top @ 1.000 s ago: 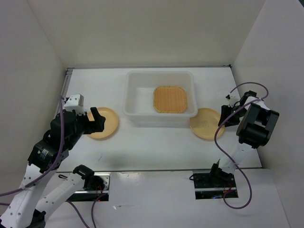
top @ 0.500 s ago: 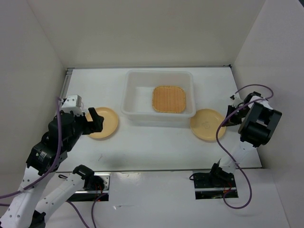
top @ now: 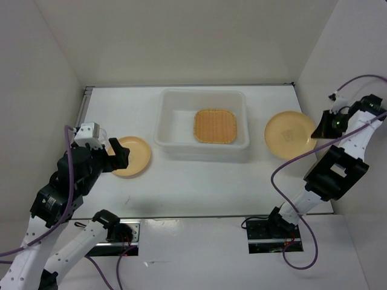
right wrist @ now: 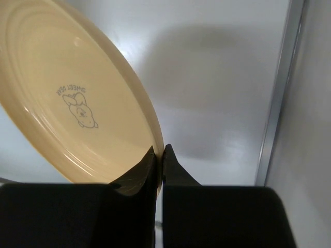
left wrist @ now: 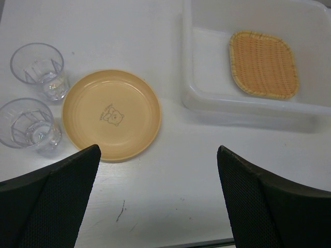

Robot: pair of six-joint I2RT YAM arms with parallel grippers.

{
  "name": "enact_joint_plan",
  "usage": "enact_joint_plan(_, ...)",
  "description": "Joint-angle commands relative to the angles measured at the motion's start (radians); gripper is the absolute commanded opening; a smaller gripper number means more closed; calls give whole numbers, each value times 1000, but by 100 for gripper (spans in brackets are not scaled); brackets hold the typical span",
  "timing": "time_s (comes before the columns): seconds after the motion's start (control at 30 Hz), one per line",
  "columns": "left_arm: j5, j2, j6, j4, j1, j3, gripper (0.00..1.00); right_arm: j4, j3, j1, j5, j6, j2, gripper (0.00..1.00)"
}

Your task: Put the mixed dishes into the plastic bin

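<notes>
The translucent white bin (top: pixel 163 124) stands mid-table with the woven brown tray (top: pixel 215 125) lying inside it; both show in the left wrist view, bin (left wrist: pixel 194 77) and tray (left wrist: pixel 264 63). My right gripper (top: pixel 318 130) is shut on the rim of a tan-yellow plate (top: pixel 288 135), held tilted above the table right of the bin; it fills the right wrist view (right wrist: pixel 67 98). A second tan plate (top: pixel 134 156) lies left of the bin (left wrist: pixel 110 114). Two clear cups (left wrist: pixel 39 68) (left wrist: pixel 28 124) stand left of it. My left gripper (top: pixel 118 158) is open above that plate's left side.
White walls enclose the table on three sides. A metal strip (right wrist: pixel 276 93) runs along the right table edge. Purple cables (top: pixel 284 166) loop beside the right arm.
My right gripper closed on the right plate's rim and lifted it up and rightward off the table, tilting it. The left arm drew back slightly toward the left.
</notes>
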Motion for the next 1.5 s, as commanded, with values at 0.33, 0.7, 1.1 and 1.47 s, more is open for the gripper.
enact_joint_plan(0.33, -30, 2, -12, 24, -3, 0, 100, -21, 472, 451, -222, 168, 64, 0)
enact_joint_plan(0.7, -73, -18, -40, 14, -3, 0, 100, -9, 859, 774, 128, 199, 403, 0)
enact_joint_plan(1.1, -94, -47, -60, 5, -3, 0, 100, 104, 725, 964, 478, 208, 489, 0)
enact_joint_plan(1.47, -104, -56, -60, 5, -3, 0, 100, 160, 688, 997, 656, 197, 553, 0)
